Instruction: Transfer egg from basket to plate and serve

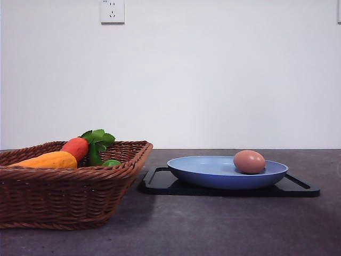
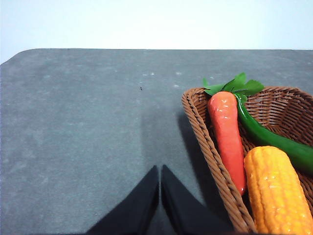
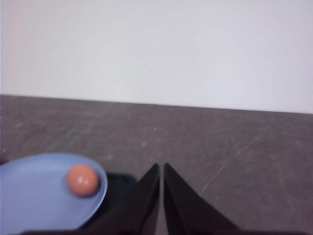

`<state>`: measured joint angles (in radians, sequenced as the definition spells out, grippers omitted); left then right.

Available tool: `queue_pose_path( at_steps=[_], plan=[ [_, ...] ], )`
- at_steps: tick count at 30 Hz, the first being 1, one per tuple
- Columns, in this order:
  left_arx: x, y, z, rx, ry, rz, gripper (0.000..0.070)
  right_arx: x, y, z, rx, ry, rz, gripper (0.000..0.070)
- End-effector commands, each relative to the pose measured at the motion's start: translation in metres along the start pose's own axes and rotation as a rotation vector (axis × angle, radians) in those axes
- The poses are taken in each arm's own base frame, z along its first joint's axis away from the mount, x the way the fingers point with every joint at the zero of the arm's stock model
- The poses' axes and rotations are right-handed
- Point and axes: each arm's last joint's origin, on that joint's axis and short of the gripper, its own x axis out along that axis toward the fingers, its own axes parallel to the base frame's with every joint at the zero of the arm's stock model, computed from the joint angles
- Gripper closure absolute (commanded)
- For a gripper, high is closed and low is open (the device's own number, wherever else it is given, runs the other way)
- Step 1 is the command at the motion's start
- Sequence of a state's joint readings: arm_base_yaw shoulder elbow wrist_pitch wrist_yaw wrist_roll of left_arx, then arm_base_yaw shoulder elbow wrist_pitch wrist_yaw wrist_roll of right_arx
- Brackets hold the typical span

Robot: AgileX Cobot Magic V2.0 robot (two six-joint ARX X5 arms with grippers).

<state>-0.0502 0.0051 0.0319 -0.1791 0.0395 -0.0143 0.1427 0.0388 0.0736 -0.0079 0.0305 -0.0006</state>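
One egg [image 1: 249, 161] lies on the blue plate [image 1: 213, 172], toward its right side near the rim, and the plate rests on a black tray [image 1: 160, 181] on the dark desk. None is left that I can see in the wicker basket [image 1: 69, 197] at the desk's left; it holds a carrot [image 2: 227, 137], a corn cob [image 2: 276, 191] and a green pepper [image 2: 274, 139].

Both pairs of my fingers are pressed together and hold nothing. My left gripper [image 2: 160, 171] hangs over bare desk just beside the basket's braided rim. My right gripper [image 3: 161, 169] hangs over the desk to the side of the plate, with the tray corner just past the rim.

I judge the transfer done and serving left. The egg is light, hard-shelled, smooth and free to roll, so I would not pinch it again. The plate looks stiff and light with a raised rim; I would take the rim on the side away from the egg, or grip the tray's handle cut-out, and keep it level so the egg does not slide off.
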Motion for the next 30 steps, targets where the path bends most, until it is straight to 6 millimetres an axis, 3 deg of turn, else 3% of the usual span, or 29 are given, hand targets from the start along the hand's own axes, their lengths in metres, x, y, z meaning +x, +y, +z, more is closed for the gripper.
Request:
queue_pose_path(
  at_steps=[1,11,30],
  plan=[
    [0.002,0.000,-0.006,-0.002,0.023,-0.001,0.0700,0.001,-0.001,-0.004,-0.009,-0.004,0.027,0.0700],
    [0.002,0.000,-0.006,-0.003,0.023,-0.001,0.0700,0.002,-0.007,-0.026,-0.001,0.105,0.016,0.0700],
    [0.002,0.000,-0.006,-0.003,0.023,0.000,0.0700,0.002,-0.008,-0.023,-0.004,0.070,0.006,0.0700]
  ],
)
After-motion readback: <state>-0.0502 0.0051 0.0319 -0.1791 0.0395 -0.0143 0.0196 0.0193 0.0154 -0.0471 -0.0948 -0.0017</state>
